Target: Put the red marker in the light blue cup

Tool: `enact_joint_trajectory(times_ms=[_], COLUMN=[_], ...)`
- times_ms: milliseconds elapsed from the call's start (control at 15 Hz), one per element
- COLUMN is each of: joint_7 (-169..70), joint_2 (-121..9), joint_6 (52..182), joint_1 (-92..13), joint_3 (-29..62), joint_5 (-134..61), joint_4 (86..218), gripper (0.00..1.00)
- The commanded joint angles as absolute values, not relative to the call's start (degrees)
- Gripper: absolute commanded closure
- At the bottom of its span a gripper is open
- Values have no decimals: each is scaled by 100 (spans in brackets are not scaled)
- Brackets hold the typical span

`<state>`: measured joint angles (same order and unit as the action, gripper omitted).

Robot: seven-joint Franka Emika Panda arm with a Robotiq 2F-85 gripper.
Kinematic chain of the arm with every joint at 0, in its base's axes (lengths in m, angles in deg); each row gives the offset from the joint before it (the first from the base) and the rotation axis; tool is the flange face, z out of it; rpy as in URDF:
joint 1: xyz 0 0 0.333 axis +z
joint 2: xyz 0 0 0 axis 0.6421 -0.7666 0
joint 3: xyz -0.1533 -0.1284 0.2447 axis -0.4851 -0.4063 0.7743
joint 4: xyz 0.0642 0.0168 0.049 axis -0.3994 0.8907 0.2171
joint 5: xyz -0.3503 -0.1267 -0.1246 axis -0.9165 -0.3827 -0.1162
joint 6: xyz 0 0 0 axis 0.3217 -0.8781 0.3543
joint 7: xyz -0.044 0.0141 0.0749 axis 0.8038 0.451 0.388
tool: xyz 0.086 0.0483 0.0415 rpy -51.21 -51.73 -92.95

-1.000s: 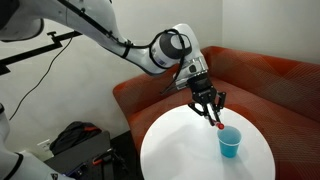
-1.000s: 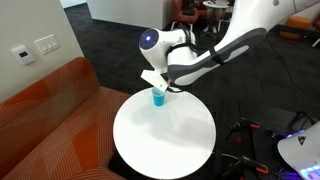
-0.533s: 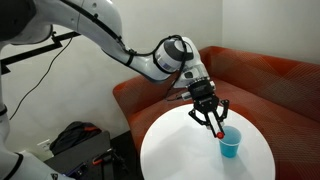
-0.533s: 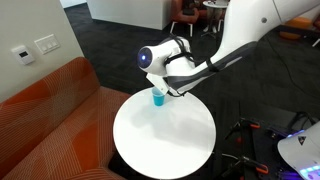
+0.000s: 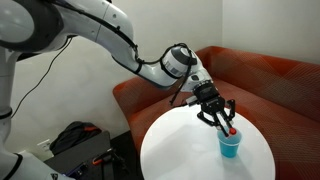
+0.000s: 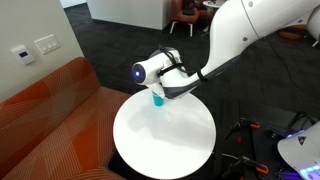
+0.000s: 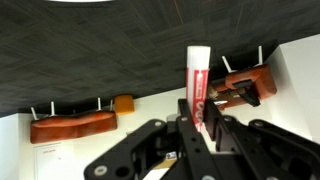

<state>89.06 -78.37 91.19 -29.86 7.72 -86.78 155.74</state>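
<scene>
The light blue cup (image 5: 230,144) stands on the round white table (image 5: 180,150); it also shows in an exterior view (image 6: 158,97), mostly hidden behind the arm. My gripper (image 5: 226,124) hangs just above the cup's rim and is shut on the red marker (image 5: 231,129). In the wrist view the red marker (image 7: 197,85) with a paler end stands clamped between my gripper's fingers (image 7: 200,125). The cup is out of the wrist view.
An orange-red sofa (image 5: 270,80) curves behind the table and shows in the other exterior view (image 6: 50,110). A black bag (image 5: 75,140) lies on the floor. Dark equipment with cables (image 6: 260,145) stands beside the table.
My gripper has shifted slightly sideways with the marker, still directly over the cup's rim. The cup has not moved.
</scene>
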Motion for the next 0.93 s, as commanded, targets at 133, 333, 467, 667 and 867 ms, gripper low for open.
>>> enact_joint_trajectory(times_ms=[133, 333, 467, 667, 867], joint_7=[8799, 8769, 8743, 8692, 8607], joint_2=[-8240, -8439, -8588, -8792, -8978], joint_6=[8961, 8941, 8925, 8914, 8938], joint_1=[-3134, -3115, -3108, -3103, -3112], joint_3=[1070, 1160, 1212, 1260, 1280], joint_5=[-9138, -9260, -9288, -9255, -9227], joint_4=[14967, 14743, 14611, 14475, 14381], gripper=[95, 95, 95, 95, 95])
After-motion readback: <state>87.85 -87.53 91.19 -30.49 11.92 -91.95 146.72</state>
